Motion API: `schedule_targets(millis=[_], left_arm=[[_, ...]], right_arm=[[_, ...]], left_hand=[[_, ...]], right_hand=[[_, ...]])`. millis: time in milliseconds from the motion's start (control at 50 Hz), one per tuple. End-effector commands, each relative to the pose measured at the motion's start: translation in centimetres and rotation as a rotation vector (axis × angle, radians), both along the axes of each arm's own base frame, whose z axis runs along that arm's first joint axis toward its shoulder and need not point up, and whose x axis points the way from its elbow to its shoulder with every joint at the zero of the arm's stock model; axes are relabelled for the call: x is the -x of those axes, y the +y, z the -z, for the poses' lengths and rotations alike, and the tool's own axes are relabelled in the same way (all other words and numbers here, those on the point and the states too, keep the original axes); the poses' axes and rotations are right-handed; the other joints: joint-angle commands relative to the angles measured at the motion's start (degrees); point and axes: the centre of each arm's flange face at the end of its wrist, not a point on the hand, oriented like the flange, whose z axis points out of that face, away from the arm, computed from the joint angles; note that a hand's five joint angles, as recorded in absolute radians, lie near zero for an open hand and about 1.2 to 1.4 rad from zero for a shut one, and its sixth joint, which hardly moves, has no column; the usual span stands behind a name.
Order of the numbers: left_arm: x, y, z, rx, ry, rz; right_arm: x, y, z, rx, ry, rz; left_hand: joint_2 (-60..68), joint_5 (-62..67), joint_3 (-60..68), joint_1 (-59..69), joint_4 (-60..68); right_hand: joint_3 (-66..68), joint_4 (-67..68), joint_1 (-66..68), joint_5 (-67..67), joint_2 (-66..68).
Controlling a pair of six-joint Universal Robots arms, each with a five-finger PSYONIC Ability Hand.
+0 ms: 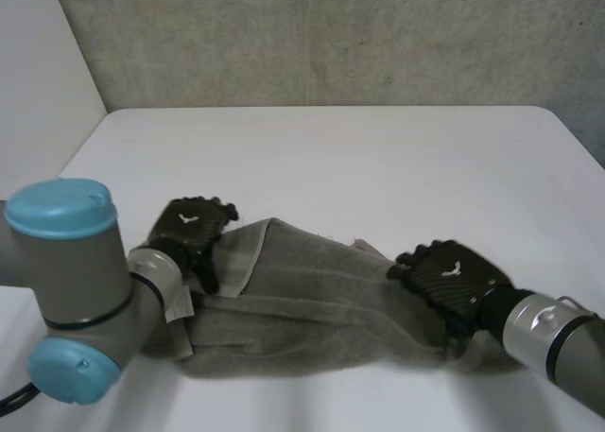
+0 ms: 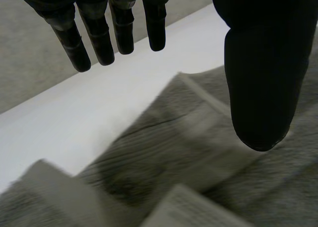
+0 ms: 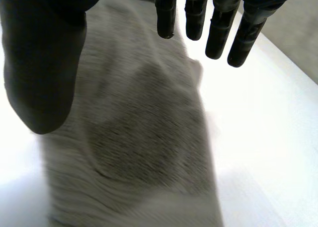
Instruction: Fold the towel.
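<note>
A grey-green towel (image 1: 321,300) lies bunched in a long strip near the table's front edge. My left hand (image 1: 189,229) hovers over the towel's left end, where a hemmed corner (image 1: 253,248) is turned up. In the left wrist view its fingers (image 2: 104,36) are straight and apart from the thumb (image 2: 258,78), with the towel (image 2: 174,152) below and nothing held. My right hand (image 1: 452,283) is above the towel's right end. Its fingers (image 3: 218,31) and thumb (image 3: 42,68) are spread over the towel (image 3: 144,137) without gripping it.
The white table (image 1: 378,158) stretches away behind the towel to a grey wall (image 1: 321,35). My left arm's grey joint with light-blue caps (image 1: 71,290) stands at the front left.
</note>
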Motion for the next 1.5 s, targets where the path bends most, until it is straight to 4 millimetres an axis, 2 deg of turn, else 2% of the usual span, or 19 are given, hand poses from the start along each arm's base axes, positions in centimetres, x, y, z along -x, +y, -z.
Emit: schedule_targets(millis=[20,100,220,340,540,640,680,740,760,800,900,940,960,1000,1060,1100,1240,1380,1500], left_arm=[[2.5,2.5,1.9,-0.038,-0.029,0.101],[2.9,2.8,2.8,-0.052,-0.043,0.112],[2.9,1.3,3.7,-0.033,-0.082,0.025],[2.5,0.3,3.4,0.001,-0.098,-0.056],[2.4,0.1,2.5,0.020,-0.088,-0.068],[2.4,0.2,2.2,0.025,-0.085,-0.064],[2.4,0.2,2.2,0.023,-0.086,-0.062],[2.4,0.2,2.2,0.023,-0.085,-0.061],[2.4,0.3,2.2,0.022,-0.086,-0.061],[2.5,0.3,2.1,0.024,-0.084,-0.059],[2.5,0.2,0.6,0.048,-0.067,-0.056],[2.4,0.3,-1.3,0.082,-0.070,-0.051],[2.4,0.3,-1.3,0.082,-0.070,-0.051],[2.0,0.3,-3.7,0.137,-0.081,-0.050],[1.8,0.5,-5.0,0.169,-0.085,-0.047],[1.4,1.2,-6.8,0.213,-0.099,-0.038],[0.6,2.8,-9.8,0.262,-0.097,-0.032],[-1.0,5.2,-13.8,0.353,-0.039,-0.044],[-2.2,7.0,-16.1,0.423,0.005,-0.054]], right_arm=[[1.2,-0.9,0.1,-0.021,-0.010,0.076],[1.3,-0.6,0.5,-0.033,-0.007,0.078],[1.3,-0.4,0.9,-0.018,-0.006,0.078],[1.4,-0.4,1.0,0.001,-0.003,0.076],[1.9,-0.7,1.3,0.006,-0.001,0.095],[1.8,-0.8,1.5,0.007,0.001,0.095],[1.8,-1.0,1.5,0.013,-0.001,0.095],[1.8,-1.2,1.4,0.019,-0.001,0.098],[1.9,-1.4,1.4,0.025,-0.002,0.100],[1.9,-1.6,1.3,0.031,-0.004,0.106],[2.6,-3.0,0.7,0.052,-0.010,0.159],[2.6,-3.7,0.1,0.068,-0.015,0.178],[2.6,-3.7,0.1,0.069,-0.015,0.178],[2.6,-4.4,-0.6,0.083,-0.036,0.211],[2.6,-4.9,-1.1,0.085,-0.056,0.228],[2.3,-5.9,-1.4,0.046,-0.095,0.253],[1.4,-7.9,-1.9,-0.073,-0.145,0.271],[-2.4,-8.4,-1.3,-0.207,-0.185,0.176],[-4.7,-9.1,-0.6,-0.283,-0.249,0.144]], left_hand=[[2.5,2.8,2.4,2.3,2.4],[5.4,5.7,5.3,5.2,5.3],[14.1,14.4,14.0,13.9,14.0],[23.4,23.7,23.3,23.2,23.2],[25.2,25.5,25.1,25.0,25.1],[31.5,31.8,31.4,31.3,31.3],[43.2,43.5,43.1,43.0,43.0],[49.8,50.1,49.7,49.6,49.7],[58.3,58.6,58.2,58.1,58.2],[61.4,61.7,61.3,61.2,61.2],[61.4,61.7,61.3,61.2,61.2],[61.4,61.7,61.3,61.2,61.2],[61.4,61.7,61.3,61.2,61.2],[61.4,61.7,61.3,61.2,61.2],[61.4,61.7,61.3,61.2,61.2],[61.4,61.7,61.3,61.2,61.2],[61.4,61.7,61.3,61.2,61.2],[61.4,61.7,61.3,61.2,61.2],[61.4,61.7,61.3,61.2,61.2]], right_hand=[[-4.1,-4.5,-2.9,-3.5,-4.6],[-4.1,-4.5,-2.9,-3.5,-4.6],[-4.1,-4.5,-2.9,-3.5,-4.6],[-4.1,-4.5,-2.9,-3.5,-4.6],[-4.1,-4.5,-2.9,-3.5,-4.6],[-4.1,-4.5,-2.9,-3.5,-4.6],[-4.1,-4.5,-2.9,-3.5,-4.6],[-4.1,-4.5,-2.9,-3.5,-4.6],[-4.1,-4.5,-2.9,-3.5,-4.6],[-4.1,-4.5,-2.9,-3.5,-4.6],[-4.1,-4.5,-2.9,-3.5,-4.6],[-4.1,-4.5,-2.9,-3.5,-4.6],[-4.1,-4.5,-2.9,-3.5,-4.6],[-4.1,-4.5,-2.9,-3.5,-4.6],[-4.1,-4.5,-2.9,-3.5,-4.6],[-4.1,-4.5,-2.9,-3.5,-4.6],[-4.1,-4.5,-2.9,-3.5,-4.6],[-4.1,-4.5,-2.9,-3.5,-4.6],[-4.1,-4.5,-2.9,-3.5,-4.6]])
